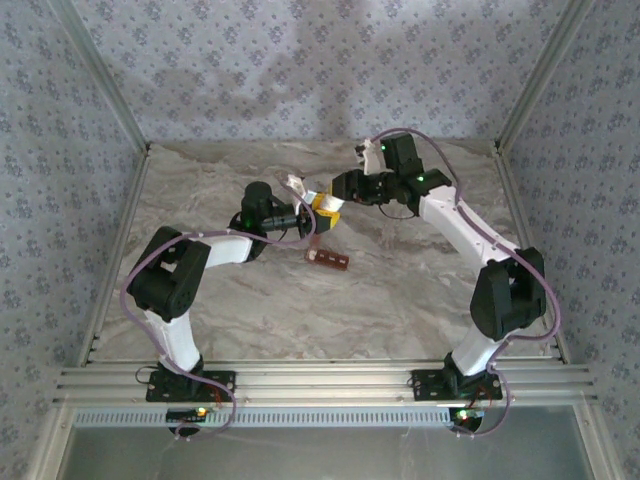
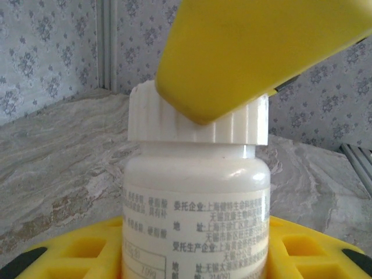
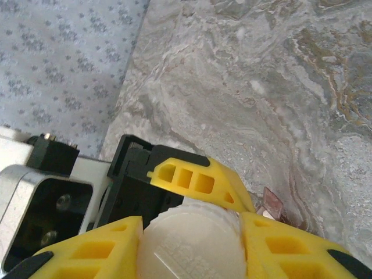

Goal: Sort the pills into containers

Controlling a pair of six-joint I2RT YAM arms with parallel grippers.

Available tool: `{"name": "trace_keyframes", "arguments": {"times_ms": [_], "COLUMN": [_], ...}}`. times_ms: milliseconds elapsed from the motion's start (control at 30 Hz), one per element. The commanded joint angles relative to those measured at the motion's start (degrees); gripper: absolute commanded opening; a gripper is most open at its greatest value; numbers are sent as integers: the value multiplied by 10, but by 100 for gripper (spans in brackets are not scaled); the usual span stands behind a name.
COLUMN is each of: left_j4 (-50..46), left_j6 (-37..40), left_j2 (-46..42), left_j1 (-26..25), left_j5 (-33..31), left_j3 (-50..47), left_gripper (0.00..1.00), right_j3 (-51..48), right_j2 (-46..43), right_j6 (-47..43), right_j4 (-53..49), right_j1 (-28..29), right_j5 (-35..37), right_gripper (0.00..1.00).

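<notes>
While the left claw [image 2: 195,258] grips one bottle [image 2: 195,197], the right claw [image 3: 192,250] clamps its cap [image 2: 145,116], near four joined containers [image 1: 328,259].

Soft, even light, slightly hazy overhead. Dim shadows cross the back wall [image 1: 300,70], upper frame; the bottle [image 2: 197,174] shows mild sheen.

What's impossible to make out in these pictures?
Inside the bottle: hidden by its opaque wall, left wrist view.
Its label: lower lines cut off by that view's bottom edge.
Inside the containers: too small in the top view.
Lettering on the cap: blurred, cut by the right wrist view's edge.
</notes>
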Motion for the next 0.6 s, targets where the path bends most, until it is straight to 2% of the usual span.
{"name": "trace_keyframes", "arguments": {"times_ms": [0,200,300,567], "left_j4": [19,-10,17,44], "left_j6": [29,124,119,92], "left_j2": [-38,-49,-40,-41], "left_j1": [-14,-51,-56,-58], "left_j5": [-56,-165,-187,-210], "left_j3": [-1,-16,-19,-20], "left_gripper": [0,0,0,0], "right_j3": [-42,-67,-67,-45], "right_j2": [-5,0,4,8], "right_j6": [96,215,251,259], "right_j4": [18,57,67,60], "right_j1": [22,77,97,114], "right_j5": [65,192,237,258], "right_gripper": [31,27,27,30]}}
